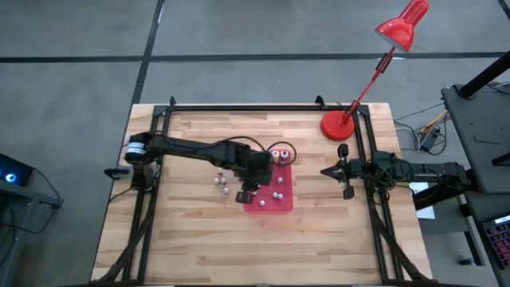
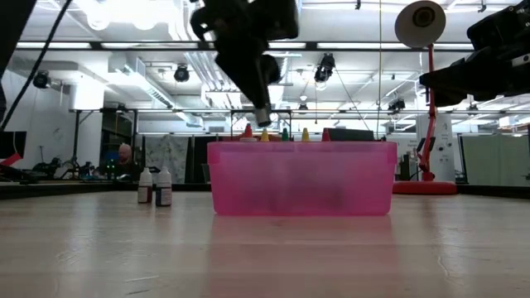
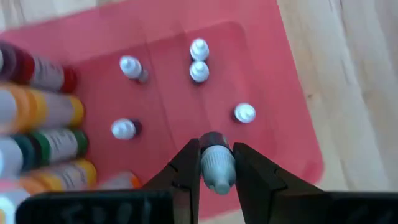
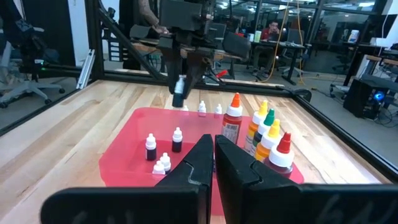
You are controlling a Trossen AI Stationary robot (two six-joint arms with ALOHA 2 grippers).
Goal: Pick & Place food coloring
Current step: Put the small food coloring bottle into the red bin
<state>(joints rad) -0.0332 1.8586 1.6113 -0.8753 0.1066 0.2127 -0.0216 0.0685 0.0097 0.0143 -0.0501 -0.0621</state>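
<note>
A flat red tray [image 1: 280,203] lies mid-table, pink-walled in the low view [image 2: 302,189]. Several tiny food coloring bottles with pale caps stand upright in it [image 3: 199,70]. Four more [image 1: 221,185] stand on the wood left of the tray [image 2: 155,187]. My left gripper [image 3: 216,146] hangs over the tray's left part, shut on one small bottle [image 3: 217,168]. It also shows in the right wrist view [image 4: 179,87]. My right gripper [image 4: 214,155] waits shut and level at the table's right edge [image 1: 327,170], touching nothing. My left gripper pinches the small bottle between its two fingers, one on each side [image 3: 204,163] close to the pale cap. The fingers slant down from above. The bottle is lifted clear, well above the tray floor [image 2: 263,116], cap end up toward the wrist.
Several larger bottles with coloured caps stand at the tray's far end [image 1: 279,154], [image 4: 261,134]. A red desk lamp has its round base [image 1: 339,126] on the table's far right corner. A black frame rail [image 1: 255,107] runs around the table.
</note>
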